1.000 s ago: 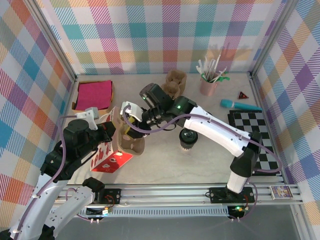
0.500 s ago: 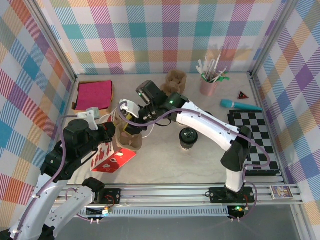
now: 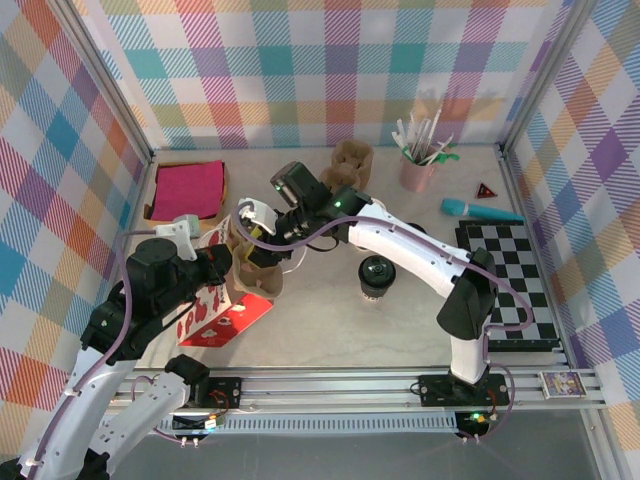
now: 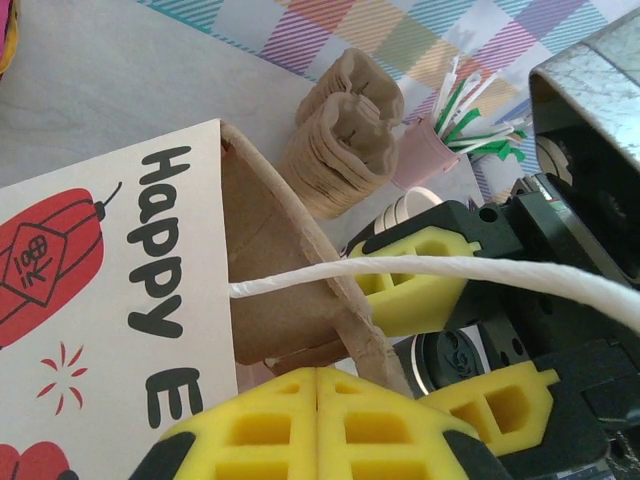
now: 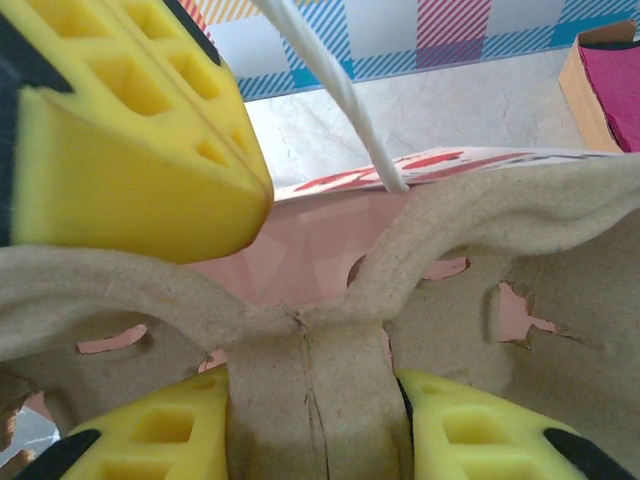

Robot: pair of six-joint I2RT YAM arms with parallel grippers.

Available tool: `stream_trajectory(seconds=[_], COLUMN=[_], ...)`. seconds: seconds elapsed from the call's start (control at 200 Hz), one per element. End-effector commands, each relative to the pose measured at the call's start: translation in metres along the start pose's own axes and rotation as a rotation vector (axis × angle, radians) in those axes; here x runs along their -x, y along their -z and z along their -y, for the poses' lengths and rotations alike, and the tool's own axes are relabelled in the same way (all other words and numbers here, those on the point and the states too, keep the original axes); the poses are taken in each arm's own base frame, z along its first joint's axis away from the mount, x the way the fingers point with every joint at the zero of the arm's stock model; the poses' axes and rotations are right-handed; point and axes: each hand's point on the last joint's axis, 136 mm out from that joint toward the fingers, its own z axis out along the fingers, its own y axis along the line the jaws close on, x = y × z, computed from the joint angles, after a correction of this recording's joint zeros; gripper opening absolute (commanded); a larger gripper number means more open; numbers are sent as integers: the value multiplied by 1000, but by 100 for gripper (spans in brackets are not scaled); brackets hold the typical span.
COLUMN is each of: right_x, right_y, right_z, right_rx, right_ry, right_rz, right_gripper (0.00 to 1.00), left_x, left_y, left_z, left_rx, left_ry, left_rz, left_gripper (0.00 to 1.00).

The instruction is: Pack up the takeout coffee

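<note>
The takeout coffee (image 3: 377, 277), a small cup with a black lid, stands upright on the table, right of both grippers and untouched. My right gripper (image 3: 262, 243) is shut on the centre post of a brown pulp cup carrier (image 5: 310, 380), one yellow pad on each side. The carrier (image 3: 257, 272) sits at the mouth of a white and red paper bag (image 3: 212, 318). My left gripper (image 4: 318, 400) is shut at the bag's rim (image 4: 300, 300), holding the bag (image 4: 100, 270) tilted open, and its white string handle (image 4: 420, 270) runs across in front of the right gripper's fingers (image 4: 405, 285).
A stack of pulp carriers (image 3: 350, 160) and a pink cup of straws (image 3: 417, 170) stand at the back. A box of magenta napkins (image 3: 188, 190) lies back left. A teal tool (image 3: 480, 210) and a checkered board (image 3: 505, 270) lie on the right.
The right arm has carried the cup carrier down and a little back, into the bag's mouth. The left arm has kept its hold, and the coffee has not moved.
</note>
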Motion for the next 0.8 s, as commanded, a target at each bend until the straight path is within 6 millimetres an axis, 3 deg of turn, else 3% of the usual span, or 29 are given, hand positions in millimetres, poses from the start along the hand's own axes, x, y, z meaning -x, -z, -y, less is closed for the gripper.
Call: stream_trajectory(seconds=[0.0, 0.215, 0.68, 0.795], right_x=[-3, 0, -8, -10], right_y=[-5, -4, -22, -23], right_z=[11, 8, 17, 7], right_rx=[-40, -27, -103, -43], right_ry=[4, 43, 98, 135], right_rz=[12, 27, 43, 28], right_gripper=[19, 19, 16, 17], left_x=[7, 8, 12, 11], left_y=[3, 1, 1, 3], left_z=[19, 26, 36, 41], left_rx=[-88, -125, -169, -196], left_ry=[-18, -30, -33, -54], left_rz=[24, 19, 27, 20], left_gripper=[0, 0, 0, 0])
